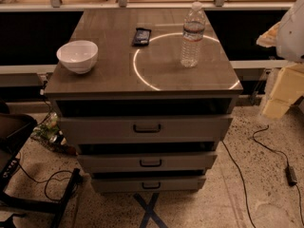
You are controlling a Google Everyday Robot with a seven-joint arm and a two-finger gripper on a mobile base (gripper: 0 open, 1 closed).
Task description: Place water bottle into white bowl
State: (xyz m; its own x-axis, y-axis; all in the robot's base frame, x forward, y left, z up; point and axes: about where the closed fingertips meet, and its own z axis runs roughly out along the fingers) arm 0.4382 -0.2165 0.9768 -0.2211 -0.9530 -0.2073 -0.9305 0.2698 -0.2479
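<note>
The water bottle [192,34] stands upright on the right side of the grey cabinet top [142,77], clear and ribbed with a white cap. The white bowl [77,56] sits upright near the top's left edge, well apart from the bottle. My gripper is in view. A white rounded shape [290,30] at the right edge is part of my arm; it is off the cabinet and right of the bottle.
A dark flat packet [141,36] lies at the back middle of the top. The cabinet has three drawers [146,127] partly pulled out. My gripper's pale fingers are to the right. Cables [266,151] run over the floor, and a dark frame [19,175] stands at lower left.
</note>
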